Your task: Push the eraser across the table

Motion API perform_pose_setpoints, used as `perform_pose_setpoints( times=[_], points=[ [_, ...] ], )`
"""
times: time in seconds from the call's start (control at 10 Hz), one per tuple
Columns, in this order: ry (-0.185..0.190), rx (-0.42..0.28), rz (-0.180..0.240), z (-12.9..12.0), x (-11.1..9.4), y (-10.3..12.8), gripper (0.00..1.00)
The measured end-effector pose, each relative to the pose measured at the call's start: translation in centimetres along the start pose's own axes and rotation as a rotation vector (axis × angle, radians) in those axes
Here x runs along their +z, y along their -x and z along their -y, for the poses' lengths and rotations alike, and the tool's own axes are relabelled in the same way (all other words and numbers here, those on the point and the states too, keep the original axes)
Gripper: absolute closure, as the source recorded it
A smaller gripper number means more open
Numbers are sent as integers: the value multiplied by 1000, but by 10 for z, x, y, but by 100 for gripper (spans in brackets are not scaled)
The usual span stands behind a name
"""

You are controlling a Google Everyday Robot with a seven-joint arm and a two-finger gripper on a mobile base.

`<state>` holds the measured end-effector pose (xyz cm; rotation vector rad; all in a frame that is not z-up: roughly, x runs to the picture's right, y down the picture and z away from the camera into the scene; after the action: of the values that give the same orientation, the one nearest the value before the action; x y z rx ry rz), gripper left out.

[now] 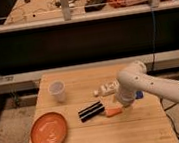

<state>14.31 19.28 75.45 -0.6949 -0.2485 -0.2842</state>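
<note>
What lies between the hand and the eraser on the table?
The camera view shows an orange carrot between the eraser and the hand, which hangs low over the table.

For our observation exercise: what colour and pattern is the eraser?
Eraser: black, thin light stripes, in the camera view; hand beside the carrot.

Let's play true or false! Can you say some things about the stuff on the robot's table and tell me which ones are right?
1. The black eraser lies on the wooden table. True.
2. The cup stands on the orange plate. False: it stands on the table behind the plate, apart from it.
3. The carrot lies at one end of the eraser. True.
4. The gripper is above the orange plate. False: it is down low next to the carrot, on the far side of the eraser from the plate.
</note>
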Motion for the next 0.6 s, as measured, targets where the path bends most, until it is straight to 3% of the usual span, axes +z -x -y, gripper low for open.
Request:
perform_pose_setpoints(
  times=[0.4, 0.6],
  points=[
    [11, -22, 1, 4, 10, 4, 91],
    [28, -45, -6, 13, 26, 12, 97]
  ],
)
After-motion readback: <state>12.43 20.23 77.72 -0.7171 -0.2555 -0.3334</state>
